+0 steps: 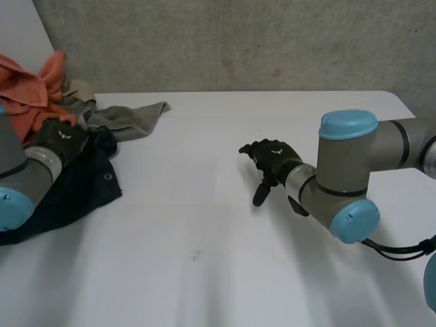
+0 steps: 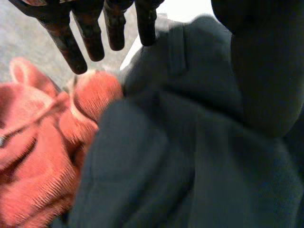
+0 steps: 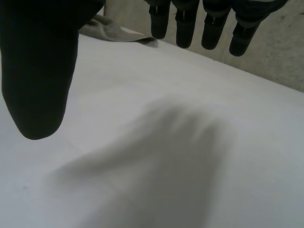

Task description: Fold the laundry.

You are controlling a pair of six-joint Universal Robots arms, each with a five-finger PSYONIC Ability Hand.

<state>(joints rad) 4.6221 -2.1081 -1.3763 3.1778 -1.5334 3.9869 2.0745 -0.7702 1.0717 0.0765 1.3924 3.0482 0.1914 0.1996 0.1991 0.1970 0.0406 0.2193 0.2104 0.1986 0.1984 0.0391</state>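
A pile of laundry lies at the table's far left: an orange towel (image 1: 30, 92), a grey-green cloth (image 1: 129, 117) and a dark navy garment (image 1: 75, 187). My left hand (image 1: 61, 139) hovers open over the pile, above the dark garment. In the left wrist view its straight fingers (image 2: 90, 33) point past the dark garment (image 2: 190, 156) toward the orange towel (image 2: 42, 166), holding nothing. My right hand (image 1: 272, 163) hangs open over bare table near the middle, right of the pile. In the right wrist view its fingers (image 3: 185, 23) and thumb (image 3: 40, 71) are spread above the white table (image 3: 166, 142).
The white table (image 1: 218, 238) spreads wide in front and between the arms. A grey wall (image 1: 238, 41) runs behind its far edge. The grey-green cloth's corner (image 3: 118, 33) lies beyond my right hand's fingertips.
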